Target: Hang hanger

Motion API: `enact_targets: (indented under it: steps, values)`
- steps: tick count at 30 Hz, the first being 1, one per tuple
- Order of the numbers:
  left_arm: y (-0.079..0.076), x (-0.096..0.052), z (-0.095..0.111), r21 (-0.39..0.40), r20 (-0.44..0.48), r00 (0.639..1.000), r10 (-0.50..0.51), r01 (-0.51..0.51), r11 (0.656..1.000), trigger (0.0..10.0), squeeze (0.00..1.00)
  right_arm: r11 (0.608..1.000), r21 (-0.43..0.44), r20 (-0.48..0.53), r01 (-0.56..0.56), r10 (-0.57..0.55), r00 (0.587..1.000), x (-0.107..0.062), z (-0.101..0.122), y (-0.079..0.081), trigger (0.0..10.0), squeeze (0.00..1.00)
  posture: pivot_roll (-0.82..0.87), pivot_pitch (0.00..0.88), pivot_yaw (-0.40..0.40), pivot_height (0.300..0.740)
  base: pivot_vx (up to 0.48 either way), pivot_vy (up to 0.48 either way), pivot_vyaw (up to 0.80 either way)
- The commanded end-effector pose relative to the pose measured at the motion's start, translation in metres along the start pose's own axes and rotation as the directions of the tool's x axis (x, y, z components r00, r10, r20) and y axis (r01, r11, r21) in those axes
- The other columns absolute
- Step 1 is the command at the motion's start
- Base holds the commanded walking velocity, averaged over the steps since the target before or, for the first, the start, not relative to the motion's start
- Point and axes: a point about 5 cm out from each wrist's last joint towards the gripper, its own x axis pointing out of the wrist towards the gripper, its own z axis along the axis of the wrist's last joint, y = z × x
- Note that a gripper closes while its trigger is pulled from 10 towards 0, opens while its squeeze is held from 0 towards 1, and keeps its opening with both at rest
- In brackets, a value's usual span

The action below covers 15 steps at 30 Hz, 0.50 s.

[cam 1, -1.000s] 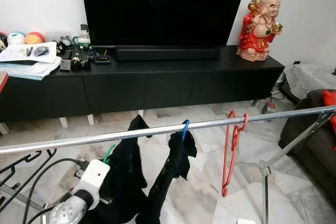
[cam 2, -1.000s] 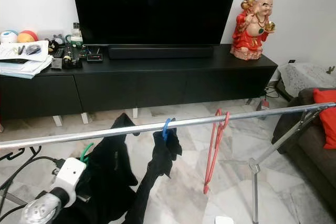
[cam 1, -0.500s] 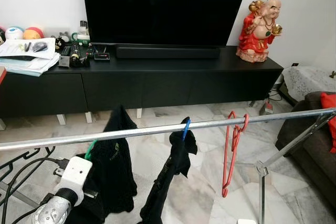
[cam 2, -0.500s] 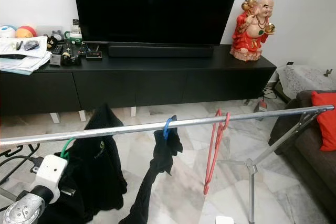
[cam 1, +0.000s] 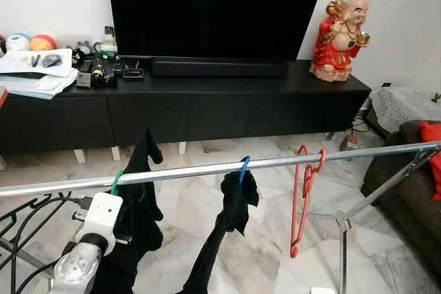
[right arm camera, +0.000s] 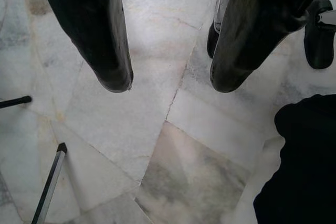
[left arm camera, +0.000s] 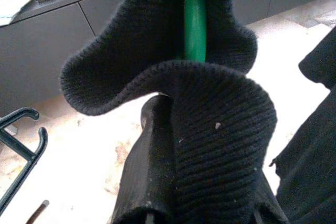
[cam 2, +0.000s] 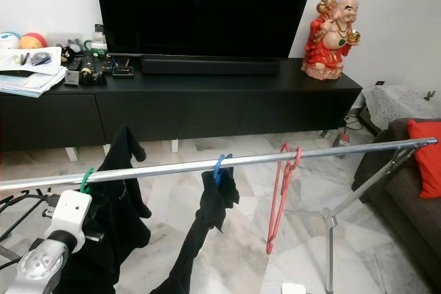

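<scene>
Marble floor (cam 1: 275,211), green hanger (cam 1: 117,182) seemingly over rail (cam 1: 275,162)

A green hanger (left arm camera: 195,30) ran down the middle of the left wrist view, its neck passing into the collar of a black knitted garment (left arm camera: 210,145). The ribbed collar curled around the neck in a wavy fold and draped over the left hand (left arm camera: 199,208), hiding one finger almost wholly. Behind stood a dark cabinet (left arm camera: 68,51) with clutter on its top. Pale marble floor (left arm camera: 79,161) lay below it, and a black hook-shaped frame (left arm camera: 21,145) showed at one edge. More black cloth (left arm camera: 315,145) hung at the opposite edge.
</scene>
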Motion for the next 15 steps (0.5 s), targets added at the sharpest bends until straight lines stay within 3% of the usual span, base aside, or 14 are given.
enact_targets:
  steps: [1,10,11,12,13,14,15]
  values:
    - [-0.005,0.002,-0.01,0.04,-0.077,0.997,-0.022,0.025,0.999,10.0,0.0,1.0,0.012,-0.005,0.01,-0.01,1.0,0.0,0.001,-0.003,10.0,0.0,0.17,0.0,-0.139,0.74,0.0,0.0,0.0]
    - [-0.012,0.001,-0.02,0.037,-0.158,0.986,-0.047,0.054,0.998,10.0,0.0,1.0,0.012,-0.007,0.009,-0.009,1.0,0.0,0.002,-0.003,10.0,0.0,0.17,0.0,-0.137,0.74,0.0,0.0,0.0]
    - [-0.016,-0.001,-0.02,0.028,-0.153,0.986,-0.07,0.075,0.997,10.0,0.16,1.0,0.012,-0.006,0.009,-0.009,1.0,0.0,0.002,-0.003,10.0,0.0,0.17,0.0,-0.137,0.74,0.0,0.0,0.0]
    - [-0.017,-0.001,-0.02,0.025,-0.15,0.986,-0.075,0.08,0.996,10.0,0.16,1.0,0.012,-0.006,0.009,-0.009,1.0,0.0,0.002,-0.003,10.0,0.0,0.17,0.0,-0.138,0.74,0.0,0.0,0.0]
    - [-0.018,-0.001,-0.019,0.019,-0.141,0.987,-0.079,0.083,0.996,10.0,0.83,1.0,0.011,-0.006,0.009,-0.008,1.0,0.0,0.002,-0.003,10.0,0.0,0.17,0.0,-0.138,0.74,0.0,0.0,0.0]
    - [-0.018,-0.001,-0.019,0.017,-0.139,0.987,-0.079,0.083,0.996,10.0,0.83,1.0,0.011,-0.006,0.008,-0.008,1.0,0.0,0.002,-0.003,10.0,0.0,0.17,0.0,-0.138,0.74,0.0,0.0,0.0]
    - [-0.019,-0.002,-0.019,0.003,-0.134,0.988,-0.082,0.083,0.997,10.0,1.0,1.0,0.011,-0.006,0.008,-0.008,1.0,0.0,0.002,-0.003,10.0,0.0,0.17,0.0,-0.137,0.74,0.0,0.0,0.0]
